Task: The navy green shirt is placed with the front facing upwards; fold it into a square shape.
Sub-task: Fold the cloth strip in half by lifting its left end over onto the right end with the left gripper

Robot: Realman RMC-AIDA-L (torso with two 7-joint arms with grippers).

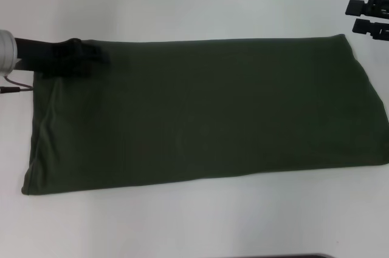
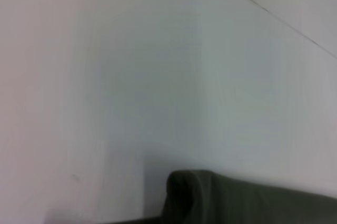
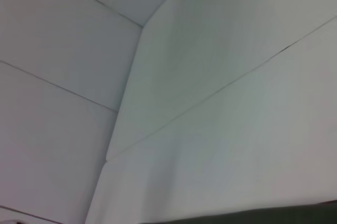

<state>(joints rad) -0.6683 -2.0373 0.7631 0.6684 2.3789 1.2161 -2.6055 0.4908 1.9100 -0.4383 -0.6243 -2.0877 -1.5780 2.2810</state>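
I note the shirt (image 1: 206, 112) lying long left-to-right, left gripper (image 1: 91, 56) at its far-left corner, finger state indeterminate.

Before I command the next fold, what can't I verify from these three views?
- Left end effector, head view: dark and blurred against the shirt; its grip can't be judged.
- Left wrist view: only a raised shirt corner, cut by the frame edge; no fingers.
- Right end effector: only partly in the head view; right wrist shows a thin shirt strip.
- Shirt's lettering and label: not visible.
- Right gripper's black fingers: cut off by the head view's edge.
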